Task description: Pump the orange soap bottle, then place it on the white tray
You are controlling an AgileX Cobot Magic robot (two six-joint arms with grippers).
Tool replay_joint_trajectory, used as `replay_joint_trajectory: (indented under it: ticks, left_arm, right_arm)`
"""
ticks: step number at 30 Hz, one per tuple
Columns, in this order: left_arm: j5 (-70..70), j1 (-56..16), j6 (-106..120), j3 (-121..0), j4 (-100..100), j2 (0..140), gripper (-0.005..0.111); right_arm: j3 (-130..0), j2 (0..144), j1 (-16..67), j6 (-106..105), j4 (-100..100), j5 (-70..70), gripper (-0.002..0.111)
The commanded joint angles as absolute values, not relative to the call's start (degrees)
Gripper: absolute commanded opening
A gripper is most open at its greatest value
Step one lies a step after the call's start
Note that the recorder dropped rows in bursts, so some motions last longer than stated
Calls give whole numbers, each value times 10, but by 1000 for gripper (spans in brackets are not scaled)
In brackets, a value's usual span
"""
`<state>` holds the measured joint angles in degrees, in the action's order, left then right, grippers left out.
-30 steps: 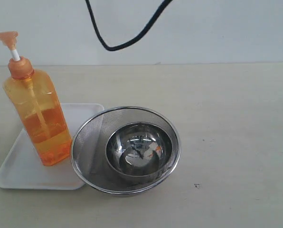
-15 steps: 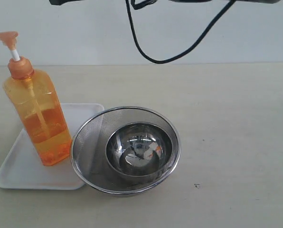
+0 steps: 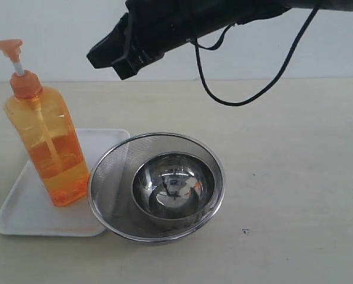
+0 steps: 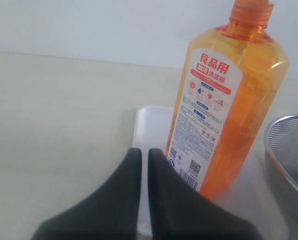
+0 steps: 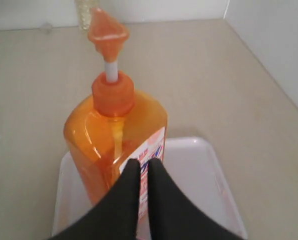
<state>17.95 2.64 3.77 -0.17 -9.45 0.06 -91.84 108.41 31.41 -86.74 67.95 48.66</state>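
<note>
While the orange soap bottle [image 3: 46, 145] stands upright on the left half of the white tray [image 3: 22, 216], its pump head [image 3: 5, 46] is fully up on the white stem, with the spout pointing to 9 o'clock in the exterior view. The left jaws are almost together, with only a thin gap between them. They hold nothing and wait low beside the label side of the bottle, at the near edge of the tray.

At 3 o'clock from the bottle sits the mesh strainer bowl [image 3: 108, 177] with a smaller steel bowl [image 3: 173, 186] inside; its rim reaches over the tray's right edge.

The change is above this. One second ago only a black cable [image 3: 247, 97] hung at 12 o'clock; now the right arm [image 3: 182, 23] has come in from the upper right, with its tip directed to 9 o'clock, toward the pump head but not yet touching it. The right jaws are pressed together and empty, and in the wrist view they look down on the bottle's shoulder.

I judge that the pressing step is about to begin, with closed jaws serving as a pusher. The bottle is already on the tray, so probably the pump is what remains. The desk [image 3: 295, 177] at 3 o'clock carries nothing.
</note>
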Motion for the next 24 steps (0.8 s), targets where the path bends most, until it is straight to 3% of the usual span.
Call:
replay_joint_trajectory:
  ticks: [1,4,5,24]
  left_arm:
    - [179,28,34,0,-101,0,5]
    - [179,28,34,0,-101,0,5]
    - [179,28,34,0,-101,0,5]
    - [179,28,34,0,-101,0,5]
  right_arm:
    - [-916,1106,313,-843,665,492,26]
    - [-916,1117,313,-843,673,490,50]
    - [-916,1120,313,-843,676,487,52]
    - [-916,1120,391,-939,791,392,51]
